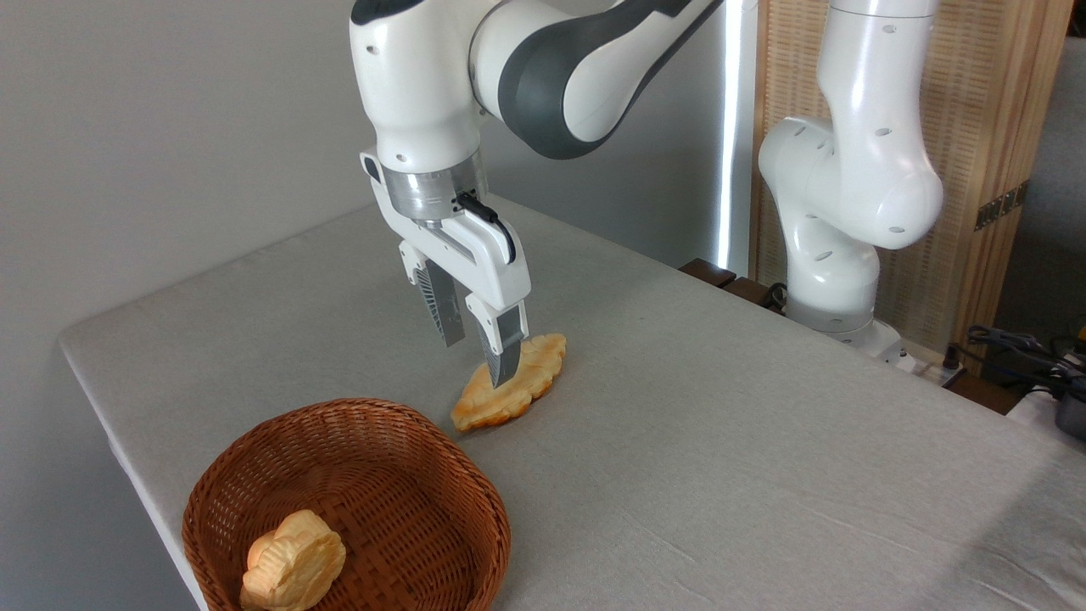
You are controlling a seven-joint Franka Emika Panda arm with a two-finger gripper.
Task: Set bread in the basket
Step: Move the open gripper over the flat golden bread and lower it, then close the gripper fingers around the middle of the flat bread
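Bread, long and flat with scalloped edges and browner ends, lies on the grey tabletop just beyond the far rim of the wicker basket, near it but not touching. Its length runs diagonally, one end pointing toward the basket and the other away, so the narrow width faces the robot's fingers.

Above it the claw hangs with its fingers spread apart. The nearer finger stands in front of the pastry's middle and the farther one hangs behind it, still higher up. The fingers have yet to straddle the bread across its narrow width, which is the sensible way to take something this long and thin. The tips do not yet touch the tabletop. Whether they already touch the pastry cannot be told from this angle, but nothing is clamped yet.

Inside the basket a shorter, chunkier, ridged bread piece rests against the near wall, leaving most of the woven floor bare. That matters, because the long pastry looks about half as long as the basket is wide and will probably need that free space to lie flat.

Judging by the layout, the step in hand is the grasp itself; lifting and carrying over the rim are not yet done.
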